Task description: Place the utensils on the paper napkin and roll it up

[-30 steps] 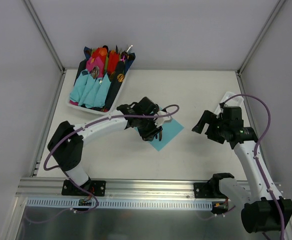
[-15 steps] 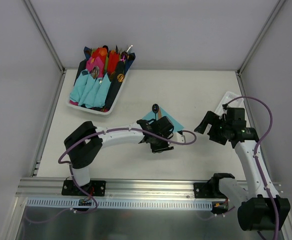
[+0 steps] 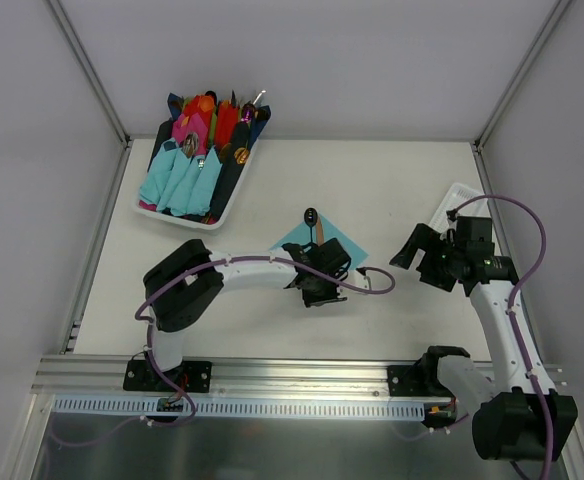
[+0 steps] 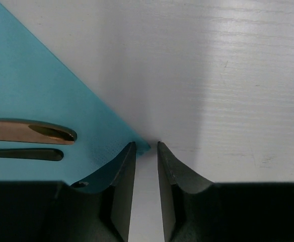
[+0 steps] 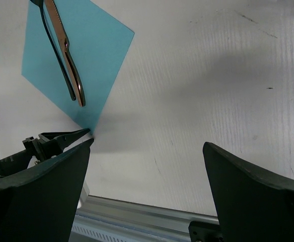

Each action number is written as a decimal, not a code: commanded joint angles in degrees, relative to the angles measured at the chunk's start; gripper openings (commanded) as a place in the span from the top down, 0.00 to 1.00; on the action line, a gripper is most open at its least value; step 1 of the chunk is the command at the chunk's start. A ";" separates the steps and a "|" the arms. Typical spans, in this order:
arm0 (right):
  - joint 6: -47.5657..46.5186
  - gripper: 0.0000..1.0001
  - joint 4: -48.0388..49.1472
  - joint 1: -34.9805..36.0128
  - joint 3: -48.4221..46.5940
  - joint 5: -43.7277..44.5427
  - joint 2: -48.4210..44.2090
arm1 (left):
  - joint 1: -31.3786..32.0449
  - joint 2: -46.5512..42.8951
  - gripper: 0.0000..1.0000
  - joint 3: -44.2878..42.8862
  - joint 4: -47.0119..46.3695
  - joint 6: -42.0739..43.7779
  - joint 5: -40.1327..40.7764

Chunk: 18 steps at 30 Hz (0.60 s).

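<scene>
left arm [image 3: 247, 268] low, jaws narrow around paper napkin [image 4: 36, 75] corner

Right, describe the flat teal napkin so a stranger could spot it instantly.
Start at the middle of the white table. The thin square teal paper napkin lies there, slim brown-handled utensils on it. Unlike the teal napkins in the white tray far left, it is flat, not rolled.

— What colour is the paper napkin [image 5: 96, 55]?
— Plain teal. The utensils [image 4: 16, 130] on it: one coppery-brown handle, one darker.
— And the table [image 3: 392, 190]?
— White, with a faint fine grain.
</scene>
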<state>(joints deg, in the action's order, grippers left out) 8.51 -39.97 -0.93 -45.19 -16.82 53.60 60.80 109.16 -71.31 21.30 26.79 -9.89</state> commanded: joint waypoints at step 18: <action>-2.27 0.01 0.06 -1.18 1.07 -2.60 0.45 | 6.00 -2.81 1.00 4.43 4.10 -3.40 -3.82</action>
<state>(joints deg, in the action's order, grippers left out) 7.86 -39.90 -1.63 -44.31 -17.89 53.87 65.80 107.13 -67.99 18.76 25.85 -9.08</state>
